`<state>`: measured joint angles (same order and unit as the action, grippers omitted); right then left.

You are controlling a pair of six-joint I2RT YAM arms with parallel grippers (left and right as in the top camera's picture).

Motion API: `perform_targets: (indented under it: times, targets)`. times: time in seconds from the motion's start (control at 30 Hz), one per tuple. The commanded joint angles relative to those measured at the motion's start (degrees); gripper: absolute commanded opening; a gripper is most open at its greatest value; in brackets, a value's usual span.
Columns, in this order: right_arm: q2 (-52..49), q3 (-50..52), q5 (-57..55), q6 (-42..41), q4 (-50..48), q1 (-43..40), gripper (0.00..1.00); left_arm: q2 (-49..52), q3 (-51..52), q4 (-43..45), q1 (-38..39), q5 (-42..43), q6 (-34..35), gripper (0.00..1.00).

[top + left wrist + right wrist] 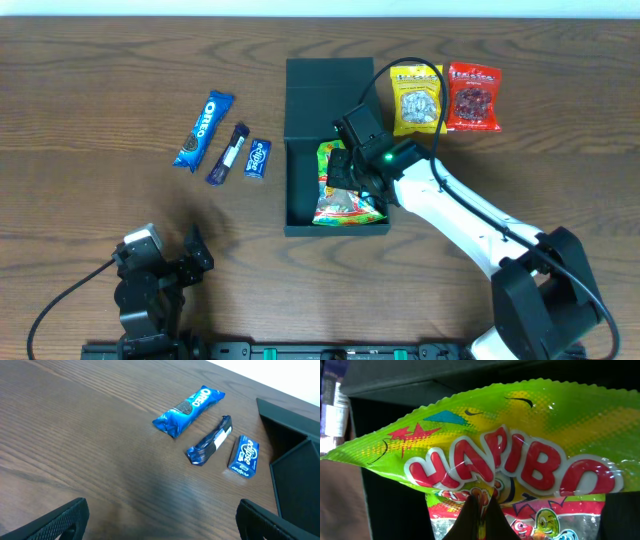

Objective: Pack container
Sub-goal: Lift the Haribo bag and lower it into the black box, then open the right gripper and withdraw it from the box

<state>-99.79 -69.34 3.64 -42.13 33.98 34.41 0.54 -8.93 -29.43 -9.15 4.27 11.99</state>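
The dark green container [298, 190] sits open at the table's middle, its flap lid [325, 100] laid back behind it. My right gripper [345, 172] is inside the container, shut on a green Haribo gummy bag [345, 205]. In the right wrist view the fingers [480, 517] pinch a fold of the Haribo bag [520, 460], with the container's dark wall [380, 510] beside it. My left gripper [190, 255] is open and empty near the front left edge; it holds nothing in the left wrist view [160, 525].
An Oreo packet [204, 131], a dark blue bar [228, 154] and a small blue Eclipse pack [259, 158] lie left of the container. A yellow nut bag [417, 98] and a red berry bag [473, 97] lie at the back right.
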Motion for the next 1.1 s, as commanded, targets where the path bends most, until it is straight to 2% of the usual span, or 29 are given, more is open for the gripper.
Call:
perform_targets:
  times: [0.0, 0.03, 0.1, 0.17, 0.5, 0.77, 1.07]
  targets:
    - [0.26, -1.44, -0.33, -0.70, 0.26, 0.55, 0.30, -0.33, 0.85, 0.09, 0.15, -0.24, -0.39, 0.95]
    - [0.28, -1.44, -0.11, -0.70, 0.33, 0.55, 0.45, -0.33, 0.85, 0.09, 0.15, -0.24, -0.39, 0.95]
    - [0.50, -1.46, 0.76, -0.66, 0.35, 0.55, 0.62, -0.33, 0.85, 0.09, 0.15, -0.24, -0.39, 0.95]
    - [0.87, -1.51, 1.38, -0.68, 0.35, 0.50, 0.70, -0.33, 0.85, 0.09, 0.15, -0.24, -0.39, 0.95]
    - [7.37, -1.60, 3.52, -0.44, 3.06, 0.50, 0.72, -0.33, 0.85, 0.09, 0.15, -0.24, -0.39, 0.95]
    - [19.98, -1.60, 3.69, 4.68, 7.74, 0.50, 0.73, -0.33, 0.85, 0.09, 0.15, -0.24, -0.39, 0.95]
    - [32.63, -1.60, 3.69, 10.12, 15.89, 0.50, 0.79, -0.33, 0.85, 0.09, 0.15, -0.24, -0.39, 0.95]
